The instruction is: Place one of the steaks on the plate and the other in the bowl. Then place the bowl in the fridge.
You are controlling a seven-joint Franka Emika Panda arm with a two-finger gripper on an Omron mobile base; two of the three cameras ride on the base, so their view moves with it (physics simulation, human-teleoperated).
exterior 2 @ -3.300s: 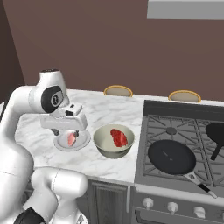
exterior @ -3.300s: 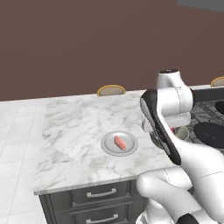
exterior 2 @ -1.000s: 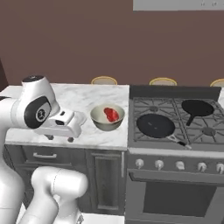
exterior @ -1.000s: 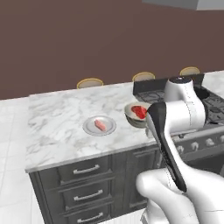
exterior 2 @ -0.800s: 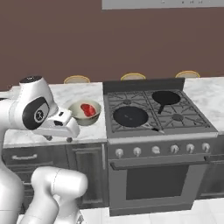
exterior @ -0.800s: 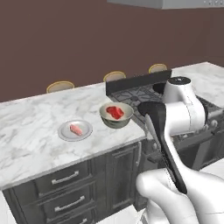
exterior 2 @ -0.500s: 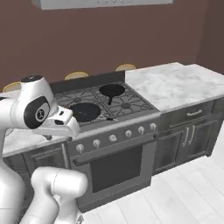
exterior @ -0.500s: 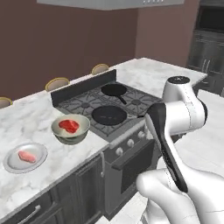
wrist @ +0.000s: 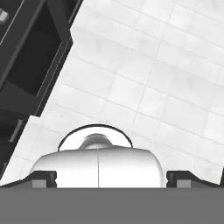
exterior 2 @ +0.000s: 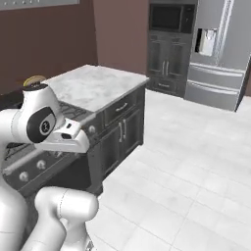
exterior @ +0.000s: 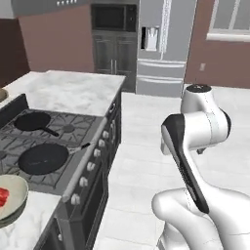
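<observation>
While the claw point(wrist: 112, 178) points down at pale floor tiles, its tips sit wide apart with nothing between them. Bowl point(exterior: 10, 200) holding a red steak point(exterior: 2, 196) rests on the counter point(exterior: 22, 227) beside the stove point(exterior: 51, 149), lower left. Fridge point(exterior: 163, 46) stands closed across the room.

Illumination is bright, even and diffuse with no distinct source, the floor point(exterior 2: 196, 162) showing only faint shadows, no glare and no edge distortion, while rendered surfaces appear slightly soft and low in resolution.
</observation>
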